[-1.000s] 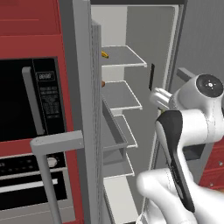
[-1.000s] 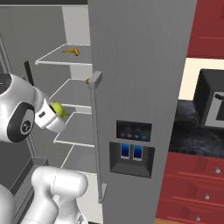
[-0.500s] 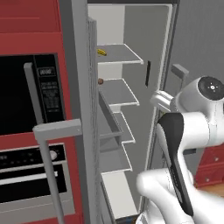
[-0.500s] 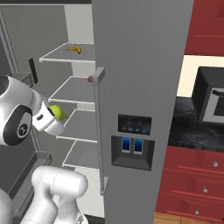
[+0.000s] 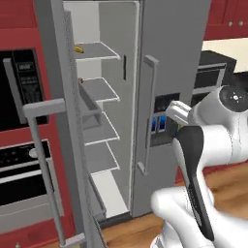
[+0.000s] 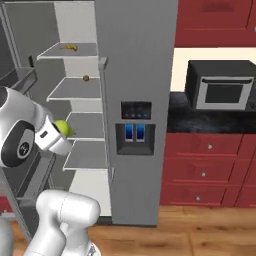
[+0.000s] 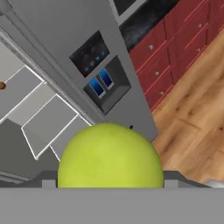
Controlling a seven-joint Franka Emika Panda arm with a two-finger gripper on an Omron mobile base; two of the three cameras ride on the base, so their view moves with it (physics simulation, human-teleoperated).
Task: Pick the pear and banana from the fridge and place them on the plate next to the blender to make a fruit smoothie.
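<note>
Gripper pinching a green fruit before the open fridge; banana on top shelf.

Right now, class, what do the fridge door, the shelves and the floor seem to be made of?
Fridge door: probably grey metal or painted sheet, matt; flat even tone, no reflections.
Shelves: grey panels, perhaps glass, with thin white rims, smooth; thin plain slabs.
Floor: looks like wood; orange-brown planks with visible grain and seams.

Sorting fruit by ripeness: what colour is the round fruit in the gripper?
Yellow-green fruit, clearest in the hand view.
</note>
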